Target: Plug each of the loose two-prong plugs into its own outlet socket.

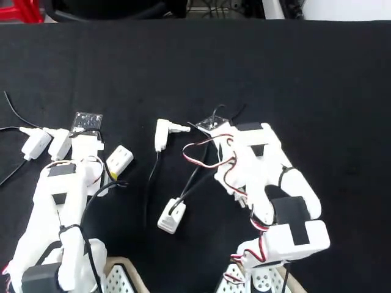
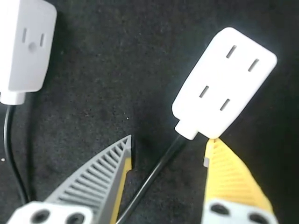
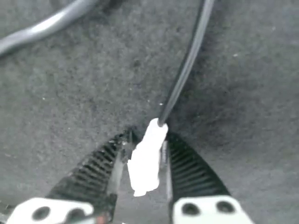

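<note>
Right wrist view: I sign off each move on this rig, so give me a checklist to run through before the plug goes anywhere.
1. Plug held: not yet. The right gripper is closing on the white plug.
2. Prong direction known: cannot tell. The prongs are hidden in the gripper.
3. Target slots free: ok. The outlet block shows four empty slots, facing the left wrist camera.
4. Outlet block steadied: not ok. The left gripper is open, with only the block's cord running between its fingers.
</note>
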Available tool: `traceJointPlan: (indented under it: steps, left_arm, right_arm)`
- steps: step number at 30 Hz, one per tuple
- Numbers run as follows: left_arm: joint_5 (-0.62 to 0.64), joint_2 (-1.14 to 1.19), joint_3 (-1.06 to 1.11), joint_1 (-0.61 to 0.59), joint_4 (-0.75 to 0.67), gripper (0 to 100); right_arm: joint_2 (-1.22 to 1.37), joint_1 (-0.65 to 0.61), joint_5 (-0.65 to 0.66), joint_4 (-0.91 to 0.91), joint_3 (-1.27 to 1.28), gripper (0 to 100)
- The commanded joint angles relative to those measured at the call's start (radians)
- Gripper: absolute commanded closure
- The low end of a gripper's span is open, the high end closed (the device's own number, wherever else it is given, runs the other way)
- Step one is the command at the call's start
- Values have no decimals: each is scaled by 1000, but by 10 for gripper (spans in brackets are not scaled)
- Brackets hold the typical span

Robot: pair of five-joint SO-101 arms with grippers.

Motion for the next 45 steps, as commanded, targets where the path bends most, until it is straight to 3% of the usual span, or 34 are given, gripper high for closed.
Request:
traceJointPlan:
  steps: [1, 11, 17, 20, 24, 29, 34, 38, 41, 45]
  left_arm:
    - [-9, -8, -2, -10, -6, 751]
    - [-11, -8, 1, -7, -8, 751]
    - [-14, -8, 5, 1, -8, 751]
    - [-91, -15, 33, 65, -6, 752]
    - [-103, -152, 105, 124, -12, 767]
    - [-101, -517, 305, 225, -12, 763]
    - [-87, -984, 513, 269, -9, 703]
    - [23, -1310, 552, 289, 77, 703]
    - [138, -1278, 476, 321, 61, 701]
    - [216, -1281, 464, 331, 38, 700]
  right_arm:
    - [44, -43, -8, 20, 36, 989]
    - [-22, -51, -43, 196, -139, 987]
    - [-355, -81, -51, 342, -199, 987]
    - [-539, -126, -63, 347, -222, 987]
    - [-687, -198, -230, 204, -200, 987]
    - [-720, -292, -439, -29, -125, 987]
    - [-725, -373, -508, -222, -70, 987]
    - [-782, -480, -565, -408, 12, 987]
    - [-840, -582, -598, -500, 79, 987]
    - [-920, -601, -629, -543, 142, 987]
